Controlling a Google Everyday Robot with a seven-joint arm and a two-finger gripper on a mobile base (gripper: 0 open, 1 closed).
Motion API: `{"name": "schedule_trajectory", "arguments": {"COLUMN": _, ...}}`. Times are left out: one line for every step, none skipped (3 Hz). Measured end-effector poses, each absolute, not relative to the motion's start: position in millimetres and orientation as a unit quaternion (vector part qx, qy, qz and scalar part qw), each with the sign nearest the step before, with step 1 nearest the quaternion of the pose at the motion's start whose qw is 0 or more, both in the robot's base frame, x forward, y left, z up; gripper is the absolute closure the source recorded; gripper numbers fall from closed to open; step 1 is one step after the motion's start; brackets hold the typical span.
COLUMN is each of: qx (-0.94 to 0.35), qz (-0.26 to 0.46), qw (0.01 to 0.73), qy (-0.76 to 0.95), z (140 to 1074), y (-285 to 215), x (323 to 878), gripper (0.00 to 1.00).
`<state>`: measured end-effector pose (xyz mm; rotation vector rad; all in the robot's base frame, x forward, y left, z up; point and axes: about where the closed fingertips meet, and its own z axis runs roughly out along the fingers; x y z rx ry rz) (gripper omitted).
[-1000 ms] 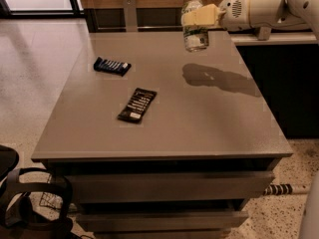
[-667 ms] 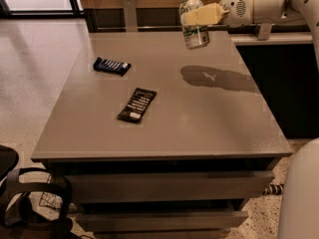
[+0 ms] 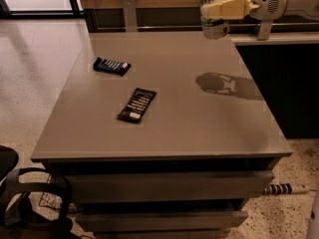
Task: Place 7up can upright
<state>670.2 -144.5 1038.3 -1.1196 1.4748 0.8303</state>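
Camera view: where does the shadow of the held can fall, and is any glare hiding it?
Camera view: the gripper, top right over the far edge of the table, is shut on the 7up can. Their dark shadow lies on the top, right of centre, and is clearly outlined. There is only a soft sheen there, no glare over it.

The can (image 3: 215,28), silvery with a green trace, hangs roughly upright at the frame's upper right, above the tabletop's (image 3: 189,123) far edge, its middle clasped by the claw (image 3: 210,9).
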Motion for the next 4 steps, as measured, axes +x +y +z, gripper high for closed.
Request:
{"name": "schedule_trajectory", "arguments": {"qx": -0.469, "qz": 0.347, "qw": 0.528, "qy": 0.617, "z": 1038, "y": -144, "x": 670, "gripper": 1.0}}
{"name": "schedule_trajectory", "arguments": {"qx": -0.455, "qz": 0.346, "qw": 0.532, "qy": 0.625, "z": 1026, "y": -138, "x": 672, "gripper": 1.0}}
{"name": "schedule_trajectory", "arguments": {"qx": -0.43, "qz": 0.339, "qw": 0.547, "qy": 0.634, "z": 1006, "y": -125, "x": 664, "gripper": 1.0}}
{"name": "schedule_trajectory", "arguments": {"qx": -0.421, "qz": 0.348, "qw": 0.553, "qy": 0.629, "z": 991, "y": -114, "x": 662, "gripper": 1.0}}
